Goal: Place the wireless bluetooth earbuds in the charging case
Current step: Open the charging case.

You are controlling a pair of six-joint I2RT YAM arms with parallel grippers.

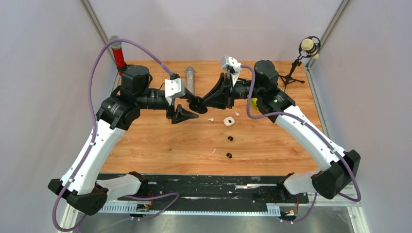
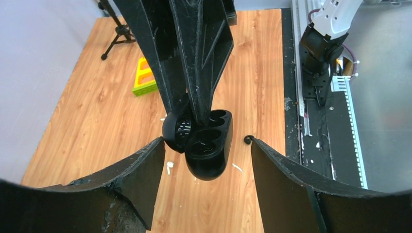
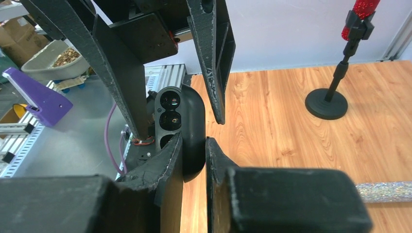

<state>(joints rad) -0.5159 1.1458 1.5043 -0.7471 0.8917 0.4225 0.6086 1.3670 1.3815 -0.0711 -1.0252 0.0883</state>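
My right gripper (image 3: 194, 140) is shut on an open black charging case (image 3: 187, 127) and holds it above the table. In the left wrist view the case (image 2: 209, 148) hangs between my left gripper's (image 2: 206, 141) open fingers, which do not touch it. Its dark wells look empty. Two black earbuds (image 1: 230, 139) (image 1: 229, 156) lie on the wood. Two white earbuds (image 1: 211, 119) (image 1: 237, 114) lie beside a white case (image 1: 229, 121). One white earbud (image 2: 169, 166) and one black earbud (image 2: 248, 140) show under the left gripper.
A thin white sliver (image 1: 214, 151) lies near the black earbuds. A glittery cylinder (image 1: 190, 77) and a red-topped stand (image 1: 117, 52) are at the back. A yellow-green block (image 2: 145, 77) and a small tripod (image 1: 293, 73) stand at the back right.
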